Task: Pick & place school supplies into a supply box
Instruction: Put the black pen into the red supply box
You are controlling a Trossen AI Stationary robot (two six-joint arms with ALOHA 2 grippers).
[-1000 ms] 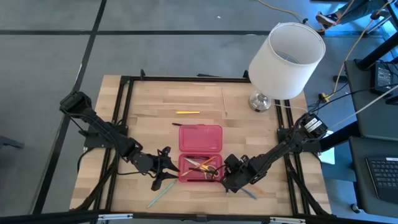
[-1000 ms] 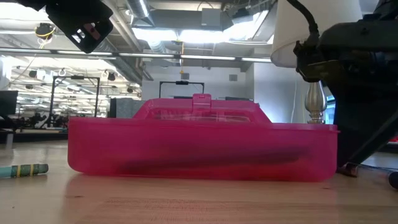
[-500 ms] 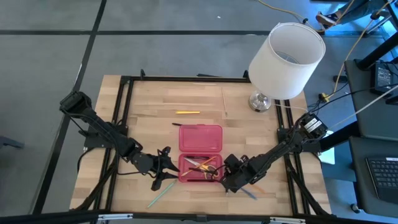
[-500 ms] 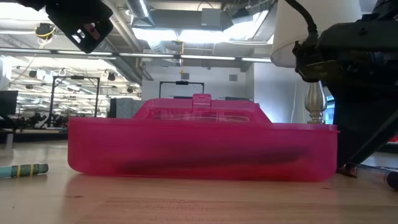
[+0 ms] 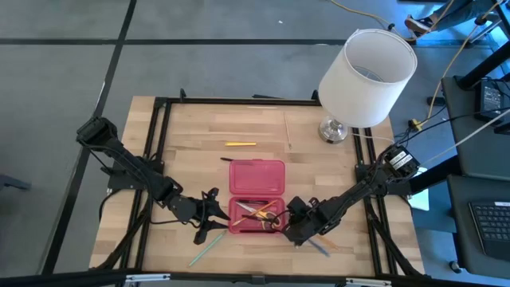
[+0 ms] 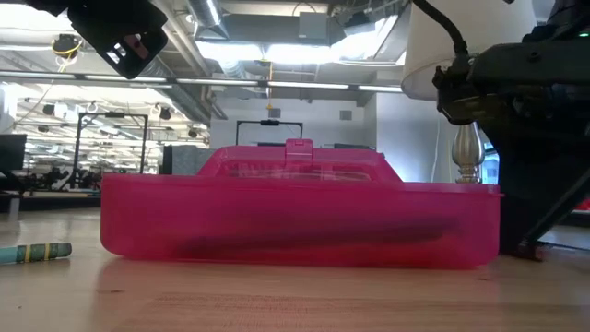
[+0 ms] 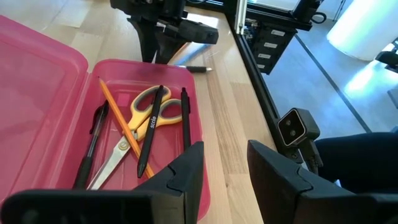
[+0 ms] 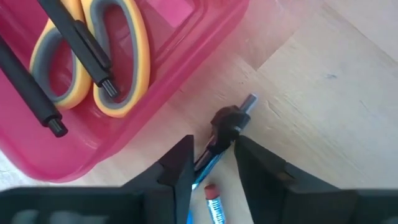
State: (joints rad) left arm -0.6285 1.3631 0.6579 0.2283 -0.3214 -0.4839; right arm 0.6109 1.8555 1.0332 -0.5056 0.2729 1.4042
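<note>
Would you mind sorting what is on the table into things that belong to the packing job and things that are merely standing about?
Belongs to the job:
- pink supply box
- scissors and pens already in it
- blue pen between the right gripper fingers
- yellow pencil behind the box
- green pencil near the left gripper

Just standing about:
- white lamp

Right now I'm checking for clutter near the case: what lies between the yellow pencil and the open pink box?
A small dark pen. The high view shows the yellow pencil lying apart from the pink box, with that pen between them.
</note>
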